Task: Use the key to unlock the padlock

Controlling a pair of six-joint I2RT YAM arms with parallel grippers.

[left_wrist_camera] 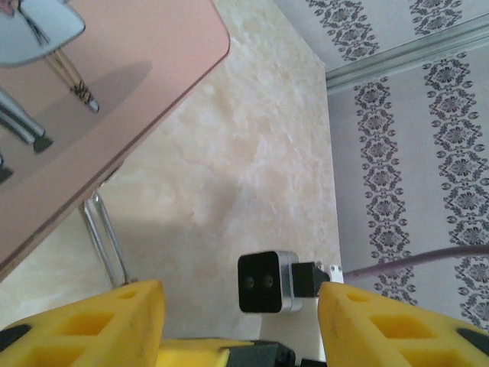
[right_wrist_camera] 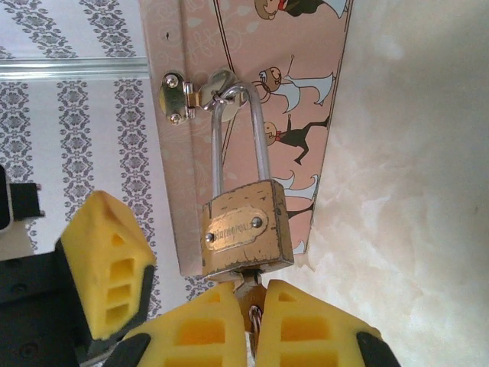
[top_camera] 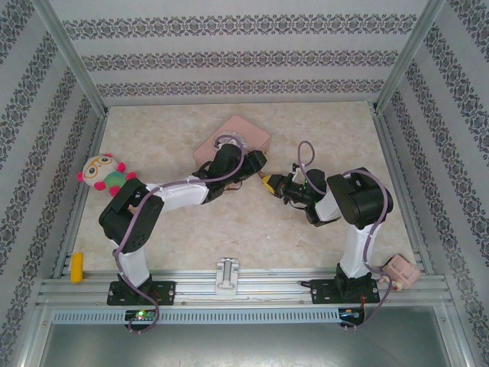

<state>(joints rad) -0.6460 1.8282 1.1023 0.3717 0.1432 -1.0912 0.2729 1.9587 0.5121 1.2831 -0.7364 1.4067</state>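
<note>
Note padlock [right_wrist_camera: 244,233] hanging on pink tin [right_wrist_camera: 252,92] hasp, key [right_wrist_camera: 247,291] at its base, pinched by right gripper [right_wrist_camera: 256,321]; left gripper [left_wrist_camera: 241,302] wide apart alongside. Brace body, then twist without side pull.

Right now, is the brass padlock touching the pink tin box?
Touching. Right wrist view: the brass padlock hooks through the hasp on the pink tin box.

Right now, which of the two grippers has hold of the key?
The right gripper: its yellow fingers are pinched together on the key at the bottom of the padlock. The left gripper has its jaws wide apart and grips nothing.
</note>
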